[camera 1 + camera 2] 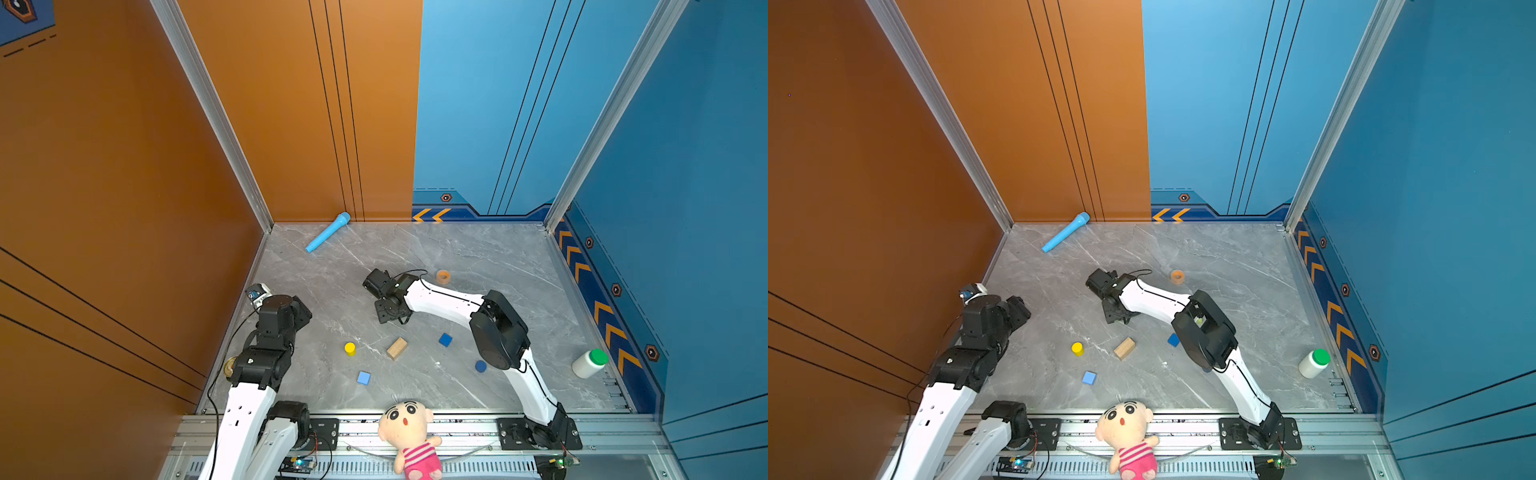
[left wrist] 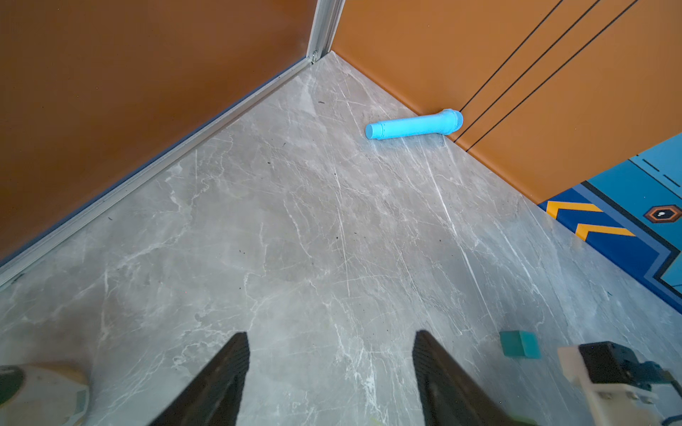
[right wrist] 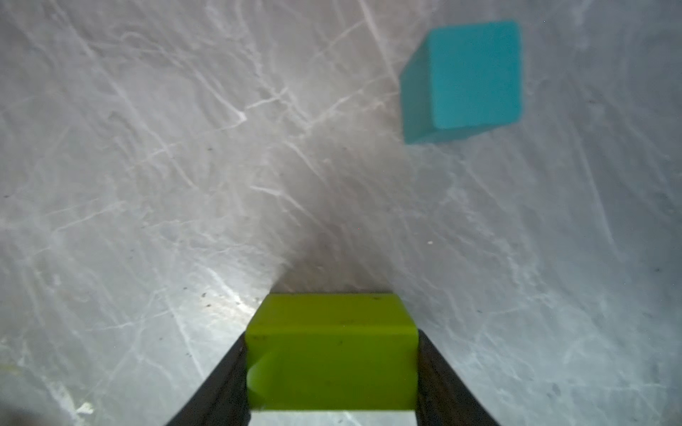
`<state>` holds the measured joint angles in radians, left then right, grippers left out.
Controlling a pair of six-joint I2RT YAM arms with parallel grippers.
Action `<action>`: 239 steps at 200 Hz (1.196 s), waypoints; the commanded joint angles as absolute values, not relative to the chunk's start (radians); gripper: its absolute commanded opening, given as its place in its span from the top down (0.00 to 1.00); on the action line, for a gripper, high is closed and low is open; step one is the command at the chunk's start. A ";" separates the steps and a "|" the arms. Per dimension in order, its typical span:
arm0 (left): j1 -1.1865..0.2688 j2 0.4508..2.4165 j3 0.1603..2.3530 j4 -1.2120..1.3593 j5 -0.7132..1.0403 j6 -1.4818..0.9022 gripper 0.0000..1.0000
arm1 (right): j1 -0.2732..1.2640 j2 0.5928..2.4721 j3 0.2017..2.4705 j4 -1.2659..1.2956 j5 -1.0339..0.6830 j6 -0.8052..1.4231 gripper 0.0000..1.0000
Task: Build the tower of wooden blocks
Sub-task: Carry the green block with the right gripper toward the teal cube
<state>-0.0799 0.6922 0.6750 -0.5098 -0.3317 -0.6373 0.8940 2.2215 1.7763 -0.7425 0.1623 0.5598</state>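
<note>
We see right fingers (image 3: 221, 394) clamped on a smooth lime green brick (image 3: 328, 354) at the middle of the marbled table (image 1: 478, 257), teal cube (image 3: 468, 77) near, left fingers (image 2: 221, 380) apart, empty, green-capped white bottle (image 1: 588, 364) by its right edge, contents unseen.

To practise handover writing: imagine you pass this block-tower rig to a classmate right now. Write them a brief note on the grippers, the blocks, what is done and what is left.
Left gripper: open, empty, above bare table.
Right gripper: shut on the green brick, close to the table; the teal cube lies near it.
Loose on the table, all apart: yellow cylinder, tan brick, dark blue cube, dark blue cylinder, light blue cube.
Done: nothing stacked in view.
Left: place the green brick, then stack the rest.
</note>
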 commanded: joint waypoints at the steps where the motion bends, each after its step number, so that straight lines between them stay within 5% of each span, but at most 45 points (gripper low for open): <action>1: -0.097 0.731 0.677 -0.463 -0.273 -0.643 0.28 | 0.863 2.183 1.711 -0.733 0.201 0.590 0.59; 134: -0.248 1.006 0.816 -0.446 -0.274 -0.582 0.28 | 0.708 2.197 1.691 -0.703 0.221 0.607 0.64; 239: -0.244 0.995 0.812 -0.449 -0.303 -0.555 0.28 | 0.693 2.417 2.032 -0.781 0.167 0.601 0.67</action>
<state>-0.2436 1.0080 0.7845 -0.4557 -0.2848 -0.5793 0.6735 2.3535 1.9678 -0.7078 0.1883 0.5926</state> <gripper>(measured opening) 0.722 0.608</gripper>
